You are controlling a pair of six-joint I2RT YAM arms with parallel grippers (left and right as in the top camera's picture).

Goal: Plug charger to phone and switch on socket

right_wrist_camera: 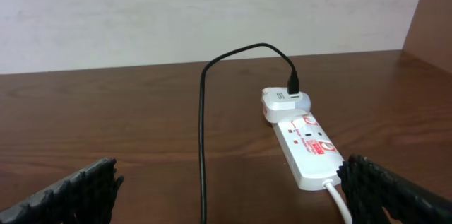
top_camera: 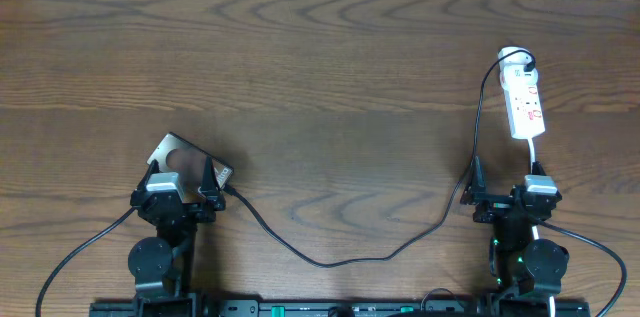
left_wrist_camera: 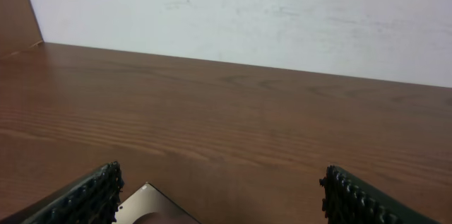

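The phone point(top_camera: 182, 153) lies slanted on the table at the left, its near part under my left gripper point(top_camera: 180, 177). In the left wrist view only one bronze corner of the phone point(left_wrist_camera: 150, 206) shows, between the open fingers and nearer the left one point(left_wrist_camera: 85, 197). The charger point(top_camera: 330, 260), a thin black cable, runs from a white adapter point(right_wrist_camera: 282, 102) at the far end of the socket point(top_camera: 525, 97) across the table to the phone's right corner; its tip is too small to judge. My right gripper point(top_camera: 505, 183) stands open just short of the socket point(right_wrist_camera: 307, 146), with the charger point(right_wrist_camera: 203, 132) passing below, near its left finger.
The socket's white cord point(right_wrist_camera: 339, 204) leads back past my right gripper's right finger point(right_wrist_camera: 395, 194). A pale wall stands behind the table's far edge. Thicker black robot cables trail at the near corners beside both arm bases.
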